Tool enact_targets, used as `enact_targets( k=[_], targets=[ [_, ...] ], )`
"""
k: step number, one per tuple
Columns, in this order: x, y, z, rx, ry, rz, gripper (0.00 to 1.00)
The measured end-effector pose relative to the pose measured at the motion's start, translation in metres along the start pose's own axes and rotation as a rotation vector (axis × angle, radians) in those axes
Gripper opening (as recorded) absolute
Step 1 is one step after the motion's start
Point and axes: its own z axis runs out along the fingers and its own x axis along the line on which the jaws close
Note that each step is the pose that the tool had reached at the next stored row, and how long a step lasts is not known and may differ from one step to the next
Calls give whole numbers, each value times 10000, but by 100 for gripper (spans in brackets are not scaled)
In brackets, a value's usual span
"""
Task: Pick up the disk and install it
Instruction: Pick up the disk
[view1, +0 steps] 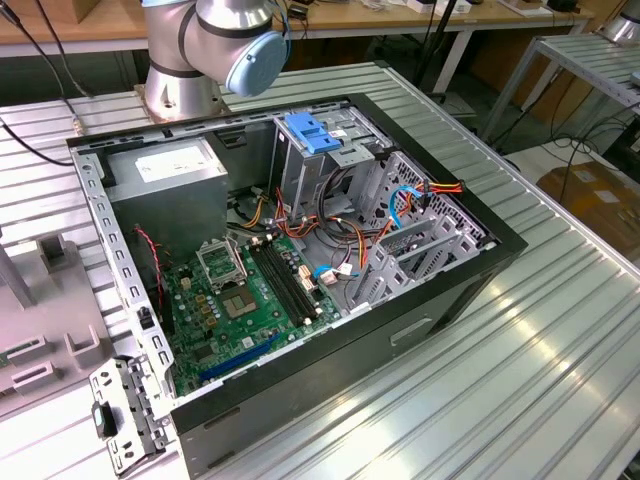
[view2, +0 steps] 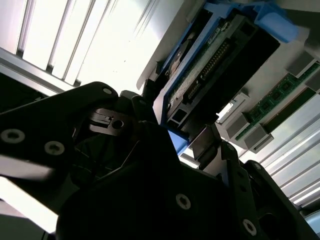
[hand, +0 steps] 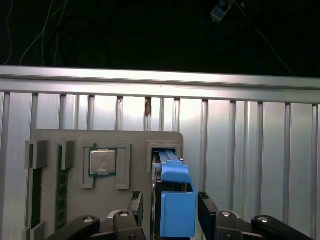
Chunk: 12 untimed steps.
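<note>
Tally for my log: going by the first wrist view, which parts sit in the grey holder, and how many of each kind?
disk: 1
processor chip: 1
green memory stick: 1 (the neighbouring slot is too dark to tell)
Total: 3 parts that can be counted in the grey holder

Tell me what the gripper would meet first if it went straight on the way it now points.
The disk, likely: in the first wrist view it stands on edge in the grey holder, between the jaws of the open gripper, so the palm would reach its blue end first. Depth is unclear.
</note>
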Motion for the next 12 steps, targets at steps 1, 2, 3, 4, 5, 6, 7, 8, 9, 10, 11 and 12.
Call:
enact_targets(
  k=[1, 2, 3, 4, 5, 6, 7, 8, 9, 10, 11, 12],
  targets=[
    [0, 0, 0, 0, 0, 0, 56],
    [0, 0, 1, 0, 0, 0, 56],
    [0, 0, 1, 1, -1, 0, 56],
    [0, 0, 1, 0, 0, 0, 56],
    [0, 0, 1, 0, 0, 0, 56],
    [0, 0, 2, 1, 0, 0, 55],
    [0, 0, 2, 0, 0, 0, 48],
    [0, 0, 2, -1, 1, 0, 48],
    [0, 0, 2, 0, 0, 0, 41],
    [0, 0, 2, -1, 1, 0, 37],
    [0, 0, 3, 0, 0, 0, 37],
    [0, 0, 3, 0, 0, 0, 37]
  ],
)
